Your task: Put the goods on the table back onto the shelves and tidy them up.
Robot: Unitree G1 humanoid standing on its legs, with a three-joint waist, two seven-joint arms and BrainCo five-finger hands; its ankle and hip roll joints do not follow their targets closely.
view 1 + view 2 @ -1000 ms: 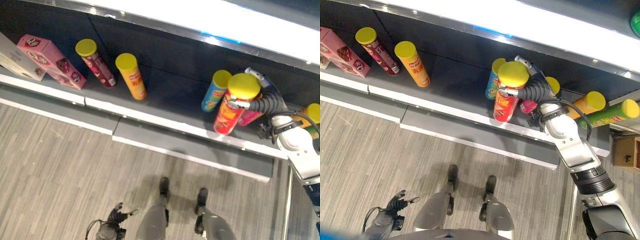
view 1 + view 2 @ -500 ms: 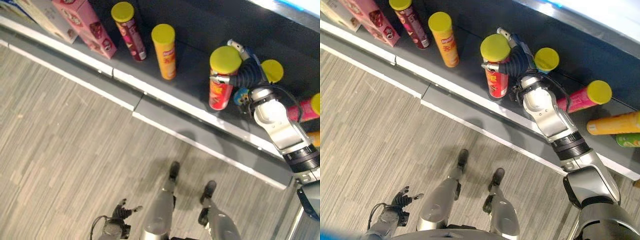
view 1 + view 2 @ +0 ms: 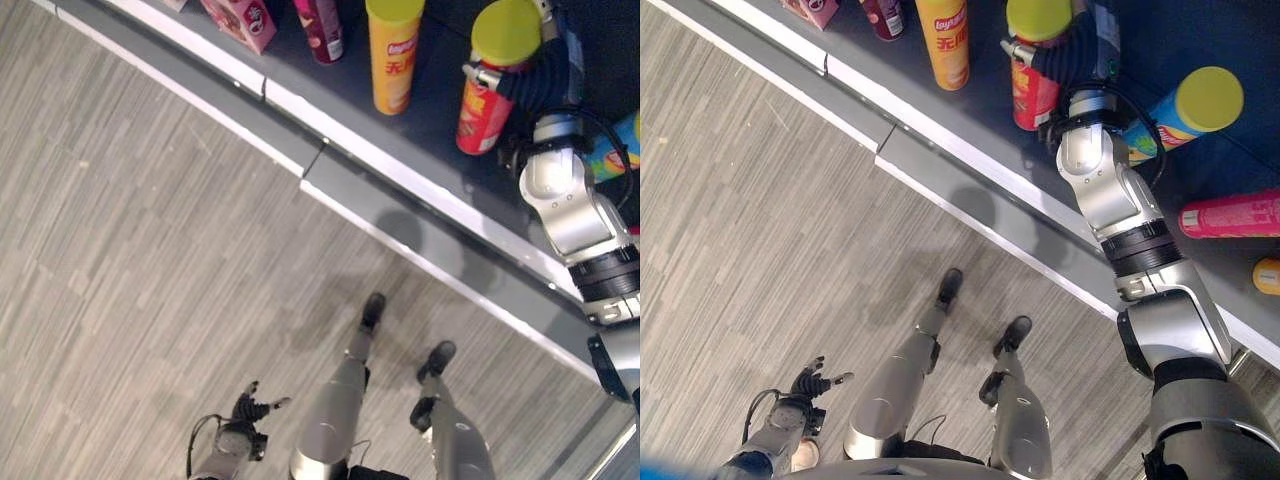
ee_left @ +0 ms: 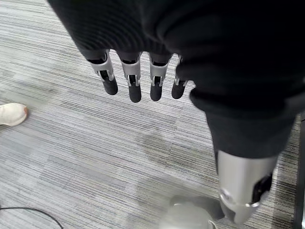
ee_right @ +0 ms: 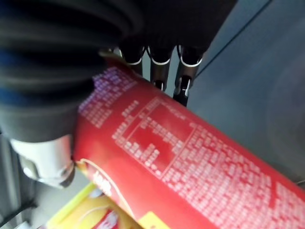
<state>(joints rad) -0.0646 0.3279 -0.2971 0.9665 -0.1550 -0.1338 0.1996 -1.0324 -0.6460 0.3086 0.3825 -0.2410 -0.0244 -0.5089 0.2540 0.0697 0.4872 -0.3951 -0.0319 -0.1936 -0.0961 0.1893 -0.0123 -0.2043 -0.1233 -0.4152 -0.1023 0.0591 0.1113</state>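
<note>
The left hand (image 3: 243, 412) hangs low at 7 o'clock over the grey carpet floor (image 3: 150, 250), its fingers (image 4: 135, 90) nearly straight and relaxed, holding nothing. A person's pale shoe (image 4: 12, 114) stands on the floor near it in the left wrist view.

Farther, the white shelf edge (image 3: 400, 180) runs across from 11 o'clock to 4 o'clock, and the dark shelf (image 3: 970, 130) lies behind it.

The right hand (image 3: 535, 85) is at 1 o'clock over the shelf, with its fingers (image 5: 183, 88) curled round the red can (image 3: 485, 100). This can has a yellow lid and is held above the shelf, just behind the edge. White print covers its red side, too small to read.

At 12 o'clock an orange can (image 3: 392, 62) stands upright, with open shelf between it and the red can. Left of it stand a dark red can (image 3: 320, 18) and a pink box (image 3: 238, 15).

To the right of the arm, a blue can (image 3: 1185, 115) with yellow lid leans, and a pink can (image 3: 1232, 215) stands upright beyond, well apart from the red can.
</note>
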